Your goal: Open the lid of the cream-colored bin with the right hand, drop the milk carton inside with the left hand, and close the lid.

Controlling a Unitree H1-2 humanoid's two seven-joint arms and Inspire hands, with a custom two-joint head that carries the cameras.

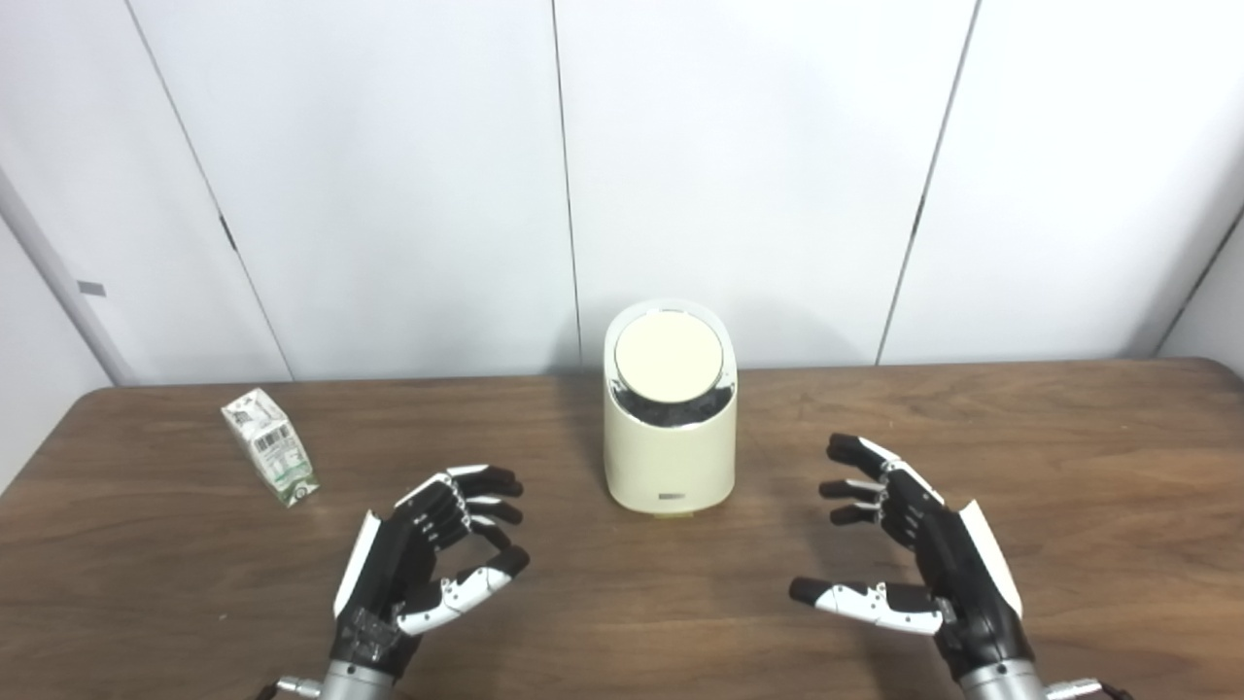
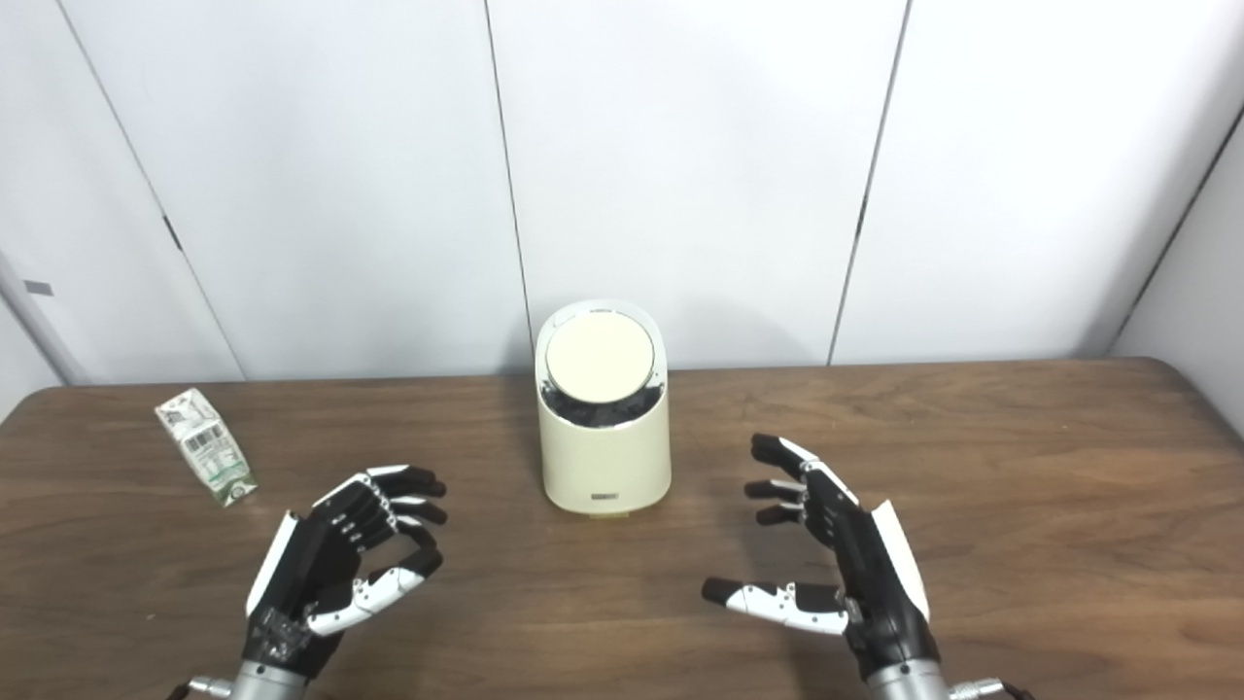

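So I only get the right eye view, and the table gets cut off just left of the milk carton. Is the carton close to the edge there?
Observer: No. The left eye view shows the table's left edge, and the milk carton sits well inside it, with bare wood between them.
Operator: And that pale line at the far left of my picture?
Observer: The left eye view shows more of it. It is a pale slanted strip rising up the wall from behind the table, with a small grey tag just right of it.
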